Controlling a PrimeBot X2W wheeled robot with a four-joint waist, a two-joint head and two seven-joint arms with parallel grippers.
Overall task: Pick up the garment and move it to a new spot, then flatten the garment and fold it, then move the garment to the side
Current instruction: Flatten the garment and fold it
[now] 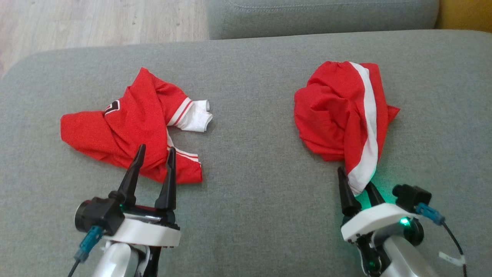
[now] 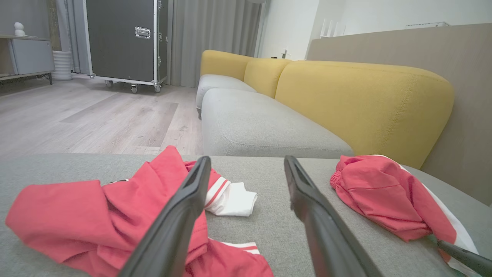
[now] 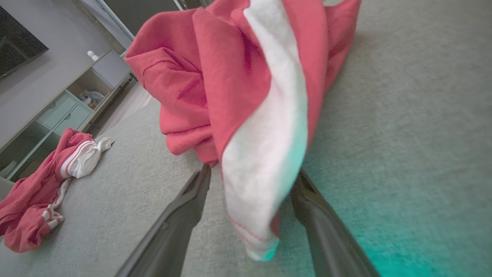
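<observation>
Grey cushion [image 1: 250, 161]: coarse woven fabric, rounded corner at 11 o'clock, pale wood floor [image 1: 96, 23] beyond it. A second cushion [image 1: 326, 15] butts its 12 o'clock edge.

Crumpled red shirt [image 1: 127, 123], soft creased cloth with a white cuff [image 1: 196, 115], lies at 9 o'clock. Bunched red garment [image 1: 334, 111] with a broad white stripe [image 1: 371, 127] lies at 2 o'clock, well apart from the shirt. Bare fabric between them and down to 6 o'clock.

Left fingers [image 1: 130, 177] spread wide, holding nothing, tips over the shirt's near hem. Right fingers [image 1: 346, 192] spread wide, the stripe's loose end lying between them, not clamped.
</observation>
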